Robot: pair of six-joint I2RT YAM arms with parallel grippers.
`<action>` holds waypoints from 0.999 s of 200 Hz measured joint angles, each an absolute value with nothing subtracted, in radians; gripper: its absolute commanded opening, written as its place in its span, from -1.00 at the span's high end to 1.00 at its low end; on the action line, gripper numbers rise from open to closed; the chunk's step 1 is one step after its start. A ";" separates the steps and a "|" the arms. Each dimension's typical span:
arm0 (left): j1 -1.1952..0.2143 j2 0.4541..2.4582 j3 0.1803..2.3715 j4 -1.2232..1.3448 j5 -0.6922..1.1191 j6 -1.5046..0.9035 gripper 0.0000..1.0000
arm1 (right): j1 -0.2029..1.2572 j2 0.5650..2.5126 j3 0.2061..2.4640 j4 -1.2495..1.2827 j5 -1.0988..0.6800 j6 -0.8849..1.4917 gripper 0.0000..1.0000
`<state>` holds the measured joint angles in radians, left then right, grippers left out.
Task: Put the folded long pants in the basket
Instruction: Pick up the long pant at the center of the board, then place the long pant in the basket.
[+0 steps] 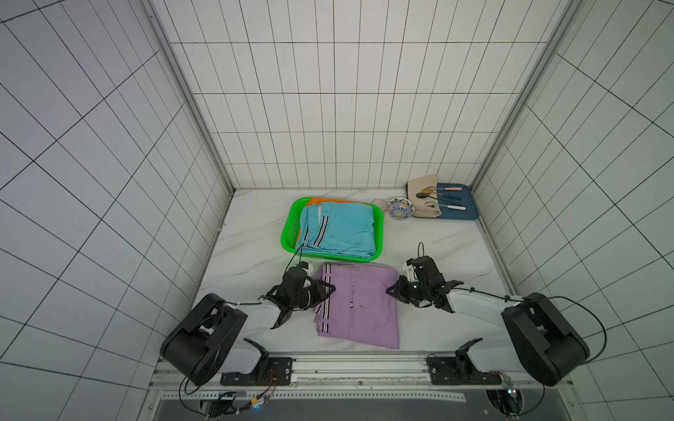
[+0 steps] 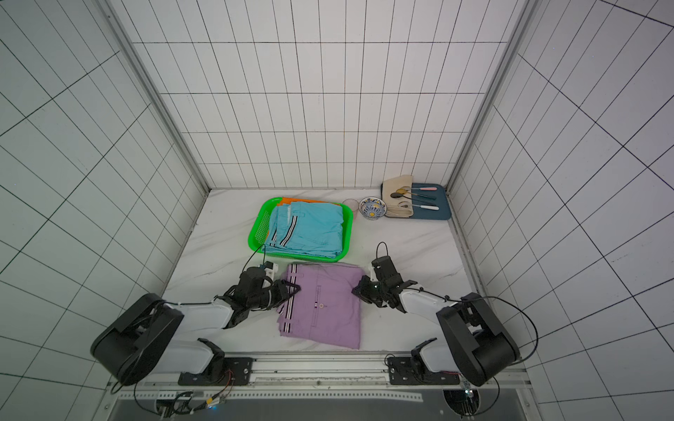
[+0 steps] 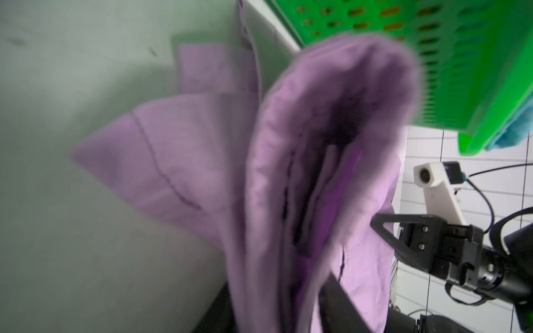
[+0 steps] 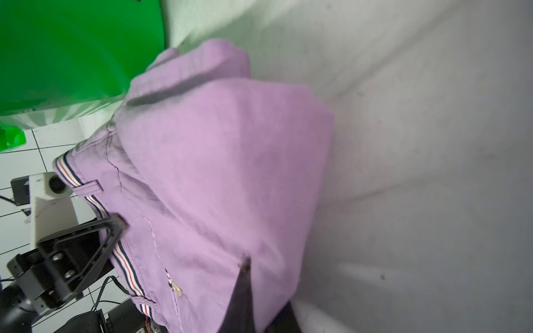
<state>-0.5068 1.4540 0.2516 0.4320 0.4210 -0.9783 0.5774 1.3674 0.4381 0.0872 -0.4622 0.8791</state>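
Note:
The lilac folded long pants (image 1: 361, 310) (image 2: 324, 310) lie on the white table just in front of the green basket (image 1: 288, 233) (image 2: 255, 233). My left gripper (image 1: 330, 289) (image 2: 296, 288) is closing on their striped left edge. In the left wrist view the lilac cloth (image 3: 317, 144) bunches between its jaws. My right gripper (image 1: 392, 291) (image 2: 355, 290) is shut on the pants' right edge, one finger (image 4: 245, 288) on top of the cloth (image 4: 216, 158). The basket holds light blue pants (image 1: 343, 229) on top, with orange pants (image 1: 321, 200) showing beneath at the back.
At the back right stands a dark blue tray (image 1: 470, 211) with a beige cloth (image 1: 419, 186) and spoons. A patterned bowl (image 1: 400, 208) and a small clear glass (image 1: 379, 201) sit between tray and basket. Tiled walls enclose the table on three sides.

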 measured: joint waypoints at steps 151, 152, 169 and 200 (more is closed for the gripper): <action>-0.603 0.751 0.341 -0.312 0.282 -1.011 1.00 | 0.743 0.993 0.572 -0.247 -0.332 0.809 1.00; -0.603 0.739 0.345 -0.322 0.281 -1.010 1.00 | 0.745 0.986 0.576 -0.252 -0.331 0.808 1.00; -0.603 0.598 0.405 -0.446 0.265 -1.011 1.00 | 0.768 0.917 0.626 -0.306 -0.321 0.803 1.00; -0.590 0.532 0.609 -0.651 0.261 -0.989 1.00 | 0.794 0.865 0.772 -0.408 -0.323 0.787 1.00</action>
